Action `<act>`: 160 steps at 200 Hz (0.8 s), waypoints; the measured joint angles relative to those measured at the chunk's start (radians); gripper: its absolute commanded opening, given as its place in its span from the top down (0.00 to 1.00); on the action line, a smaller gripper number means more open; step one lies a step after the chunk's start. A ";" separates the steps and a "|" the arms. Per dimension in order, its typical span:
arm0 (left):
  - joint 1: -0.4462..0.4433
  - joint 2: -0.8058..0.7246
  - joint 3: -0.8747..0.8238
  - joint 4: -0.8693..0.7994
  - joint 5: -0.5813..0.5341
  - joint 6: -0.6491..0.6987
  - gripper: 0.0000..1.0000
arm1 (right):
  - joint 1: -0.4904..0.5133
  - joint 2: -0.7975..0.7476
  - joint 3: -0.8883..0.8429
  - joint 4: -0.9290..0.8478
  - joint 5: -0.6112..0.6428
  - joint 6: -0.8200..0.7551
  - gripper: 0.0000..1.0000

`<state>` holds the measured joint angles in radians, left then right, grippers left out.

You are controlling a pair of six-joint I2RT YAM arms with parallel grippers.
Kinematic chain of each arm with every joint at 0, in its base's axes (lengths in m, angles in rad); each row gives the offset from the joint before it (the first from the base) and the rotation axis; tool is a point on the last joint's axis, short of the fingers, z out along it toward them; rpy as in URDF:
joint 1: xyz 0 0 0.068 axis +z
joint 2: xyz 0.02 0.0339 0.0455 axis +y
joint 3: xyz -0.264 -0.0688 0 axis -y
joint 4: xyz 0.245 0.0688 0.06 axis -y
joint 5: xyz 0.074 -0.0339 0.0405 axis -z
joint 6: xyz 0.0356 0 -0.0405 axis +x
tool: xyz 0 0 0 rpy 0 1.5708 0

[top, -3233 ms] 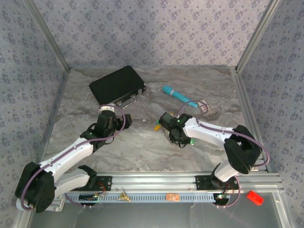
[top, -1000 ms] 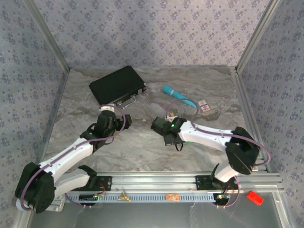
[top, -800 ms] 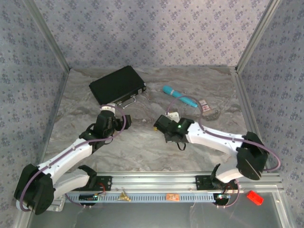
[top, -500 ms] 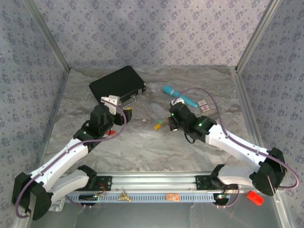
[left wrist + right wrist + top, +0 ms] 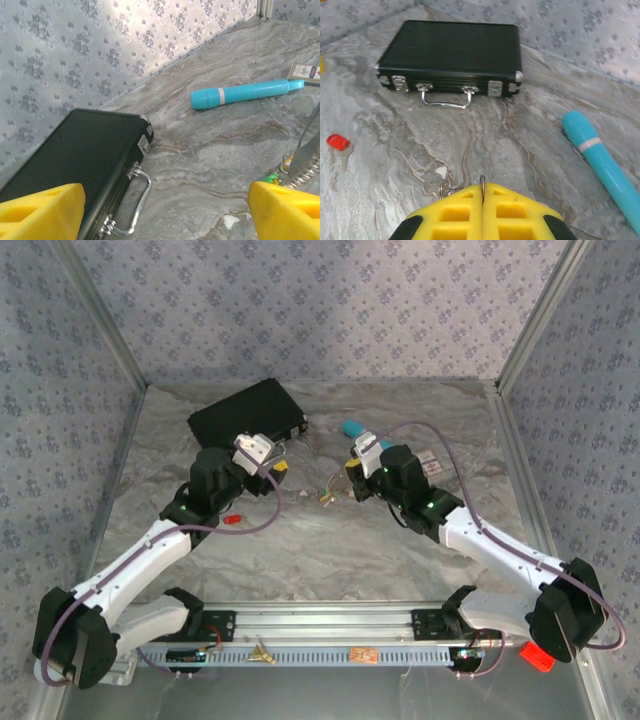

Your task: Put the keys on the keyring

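My right gripper (image 5: 352, 478) is shut on the thin wire ring of the keyring (image 5: 482, 182), which pokes out between its yellow pads (image 5: 520, 212). In the top view the keyring (image 5: 337, 486) dangles left of that gripper, with yellow and green keys (image 5: 327, 498) hanging from it. A red-headed key (image 5: 232, 519) lies alone on the table; the right wrist view has that red key (image 5: 338, 142) at the far left. My left gripper (image 5: 268, 459) hovers open by the black case, nothing between its fingers (image 5: 42, 212). A green key head (image 5: 271, 178) shows at that view's right edge.
The black case (image 5: 247, 418) with a metal handle (image 5: 131, 205) lies at the back left. A teal pen-shaped tool (image 5: 354, 428) and a small card (image 5: 431, 463) lie behind the right gripper. A red block (image 5: 536, 656) sits off the table at the front right.
The right gripper has carried the keyring back and slightly left, toward the teal tool. The left gripper has swung back and right toward the case, uncovering the red key, and its jaws have narrowed slightly.
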<state>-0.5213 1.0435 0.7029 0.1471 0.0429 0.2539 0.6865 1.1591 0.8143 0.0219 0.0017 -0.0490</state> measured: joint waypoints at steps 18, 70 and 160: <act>0.006 0.010 0.001 0.031 0.042 0.039 0.22 | 0.000 0.000 -0.008 0.033 -0.053 -0.072 1.00; 0.003 0.013 0.015 0.035 0.223 0.099 0.34 | -0.009 -0.016 -0.023 0.100 -0.246 -0.224 1.00; -0.054 0.013 0.007 -0.014 0.455 0.184 0.52 | -0.010 -0.013 -0.028 0.052 -0.500 -0.352 1.00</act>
<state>-0.5751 1.0569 0.7097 0.1333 0.4976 0.4377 0.6762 1.1465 0.7860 0.0738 -0.4984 -0.4011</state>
